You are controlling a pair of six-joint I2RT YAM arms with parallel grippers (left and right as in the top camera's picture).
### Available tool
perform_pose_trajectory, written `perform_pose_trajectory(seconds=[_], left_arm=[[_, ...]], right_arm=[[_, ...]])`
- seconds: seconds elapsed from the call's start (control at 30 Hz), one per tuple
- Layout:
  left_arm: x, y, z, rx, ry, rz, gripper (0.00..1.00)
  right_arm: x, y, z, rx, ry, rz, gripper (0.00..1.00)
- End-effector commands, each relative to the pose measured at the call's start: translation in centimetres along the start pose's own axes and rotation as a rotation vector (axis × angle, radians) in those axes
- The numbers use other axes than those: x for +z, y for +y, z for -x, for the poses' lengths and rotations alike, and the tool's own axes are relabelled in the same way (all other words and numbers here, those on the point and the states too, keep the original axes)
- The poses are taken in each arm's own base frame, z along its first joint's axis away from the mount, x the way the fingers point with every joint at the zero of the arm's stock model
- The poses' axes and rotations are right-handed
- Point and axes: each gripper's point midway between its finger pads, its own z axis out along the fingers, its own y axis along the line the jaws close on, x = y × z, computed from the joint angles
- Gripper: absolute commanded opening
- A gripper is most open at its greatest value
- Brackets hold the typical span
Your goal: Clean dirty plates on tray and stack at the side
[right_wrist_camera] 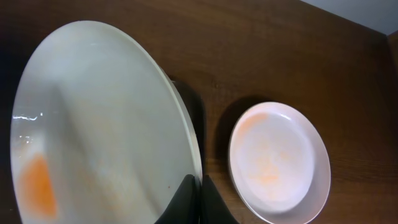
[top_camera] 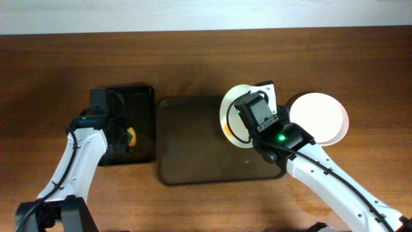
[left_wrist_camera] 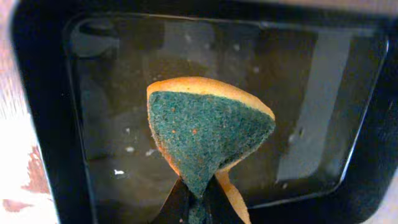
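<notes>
My right gripper [right_wrist_camera: 200, 186] is shut on the rim of a white plate [right_wrist_camera: 93, 124] with an orange smear, and holds it tilted over the right end of the dark brown tray [top_camera: 193, 148]. That plate shows in the overhead view [top_camera: 230, 116] too. A second plate [right_wrist_camera: 280, 162] with a faint orange stain lies on the table right of the tray, also in the overhead view [top_camera: 318, 117]. My left gripper [left_wrist_camera: 198, 196] is shut on a green and yellow sponge [left_wrist_camera: 208, 134] above the black bin [left_wrist_camera: 348, 93].
The black bin [top_camera: 145, 122] stands left of the tray and holds shallow liquid. The wooden table [top_camera: 322, 58] stretches behind and to both sides. A pale wall edge runs along the back.
</notes>
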Motion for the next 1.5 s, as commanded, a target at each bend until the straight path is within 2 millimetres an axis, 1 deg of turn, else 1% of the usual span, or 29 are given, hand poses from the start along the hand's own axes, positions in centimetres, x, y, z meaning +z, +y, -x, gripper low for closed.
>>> perform_pose_trajectory(seconds=[0.0, 0.03, 0.07, 0.1, 0.17, 0.23, 0.27, 0.3, 0.37, 0.4, 0.47, 0.5, 0.57, 0.6, 0.63, 0.67, 0.73, 0.77, 0.8, 0.87, 0.97, 1.03, 1.07, 1.13, 1.2, 1.23, 1.3, 1.4, 1.47], left_arm=[[-0.2, -0.8, 0.4, -0.218, -0.020, -0.036, 0.00], [-0.1, -0.8, 0.2, -0.216, -0.011, -0.034, 0.00], [0.0, -0.8, -0.1, -0.195, 0.005, -0.031, 0.41], [0.0, -0.8, -0.2, -0.148, 0.011, -0.030, 0.77], [-0.1, -0.8, -0.3, -0.080, 0.017, -0.029, 1.00], [-0.1, -0.7, -1.1, -0.020, 0.063, -0.026, 0.97], [-0.1, -0.8, -1.0, 0.174, 0.051, -0.036, 0.84], [-0.1, -2.0, -0.9, 0.439, 0.031, -0.090, 0.84], [-1.1, -5.6, -1.1, 1.203, -0.078, -0.227, 0.97], [-1.5, -6.4, -1.1, 1.444, -0.125, -0.243, 0.97], [-1.8, -7.2, -1.1, 1.734, -0.198, -0.257, 0.89], [-1.8, -7.2, -1.1, 1.803, -0.209, -0.255, 1.00], [-1.9, -8.0, -1.1, 1.932, -0.259, -0.268, 1.00], [-2.0, -8.2, -1.2, 2.115, -0.301, -0.260, 0.97], [-1.7, -7.3, -1.2, 2.406, -0.311, -0.206, 0.90], [-1.5, -6.5, -0.7, 2.490, -0.296, -0.153, 0.89], [-1.2, -5.4, -0.2, 2.465, -0.245, -0.103, 0.91], [-1.1, -5.0, -0.2, 2.467, -0.228, -0.096, 0.92], [-1.1, -5.0, -0.3, 2.479, -0.222, -0.100, 0.94], [-1.0, -4.7, -0.4, 2.523, -0.213, -0.095, 0.93], [-1.0, -4.3, -0.3, 2.552, -0.197, -0.085, 0.92], [-1.0, -4.2, -0.3, 2.552, -0.192, -0.084, 0.92], [-1.0, -4.2, -0.3, 2.552, -0.192, -0.084, 1.00], [-1.2, -5.2, -0.5, 2.546, -0.239, -0.113, 1.00], [-1.3, -5.8, -0.8, 2.538, -0.264, -0.139, 1.00], [-1.3, -5.6, -0.8, 2.539, -0.255, -0.141, 1.00], [-1.3, -5.7, -1.0, 2.540, -0.252, -0.155, 1.00], [-1.3, -5.6, -1.4, 2.542, -0.240, -0.187, 1.00], [-1.3, -5.5, -1.4, 2.567, -0.237, -0.184, 1.00]], right_arm=[[-0.8, -0.1, 1.1, 0.036, -0.031, 0.012, 0.04], [-0.8, -0.1, 1.1, 0.036, -0.031, 0.012, 0.04], [-0.8, -0.1, 1.1, 0.036, -0.031, 0.012, 0.04], [-0.8, -0.1, 1.1, 0.036, -0.031, 0.012, 0.04], [-0.8, -0.1, 1.1, 0.036, -0.031, 0.012, 0.04], [-0.8, -0.1, 1.1, 0.036, -0.031, 0.012, 0.04], [-0.8, -0.1, 1.1, 0.036, -0.031, 0.012, 0.04], [-0.8, -0.1, 1.1, 0.036, -0.031, 0.012, 0.04], [-0.8, -0.1, 1.1, 0.036, -0.030, 0.013, 0.04], [-0.8, -0.1, 1.1, 0.036, -0.030, 0.013, 0.04], [-0.8, 0.0, 1.1, 0.055, -0.030, 0.017, 0.04], [-0.8, 0.0, 1.1, 0.055, -0.030, 0.017, 0.04], [-0.8, 0.0, 1.1, 0.055, -0.031, 0.016, 0.04], [-0.8, 0.0, 1.2, 0.057, -0.034, 0.017, 0.04], [-0.8, 0.0, 1.2, 0.057, -0.033, 0.017, 0.04], [-0.8, 0.1, 1.1, 0.056, -0.031, 0.021, 0.04], [-0.8, 1.0, 1.1, 0.062, -0.024, 0.075, 0.04], [-0.6, -1.2, 1.8, 0.058, -0.055, -0.035, 0.04], [-1.1, -4.0, 2.7, -0.053, -0.096, -0.213, 0.04], [-2.0, -6.0, 4.1, -0.152, -0.136, -0.358, 0.04], [-3.0, -3.3, 4.7, -0.229, -0.180, -0.298, 0.04], [-2.6, -3.7, 4.5, -0.108, -0.183, -0.285, 0.04], [-2.2, -5.3, 4.3, -0.006, -0.173, -0.309, 0.04], [-1.1, -9.1, 3.3, 0.193, -0.126, -0.318, 0.04], [1.0, -12.4, 1.7, 0.359, -0.038, -0.214, 0.04], [2.1, -14.0, 0.3, 0.437, 0.023, -0.168, 0.04], [4.2, -19.3, -3.8, 0.667, 0.143, -0.181, 0.04], [7.1, -22.2, -8.5, 0.808, 0.290, -0.166, 0.04], [9.0, -22.3, -10.6, 0.851, 0.367, -0.140, 0.04]])
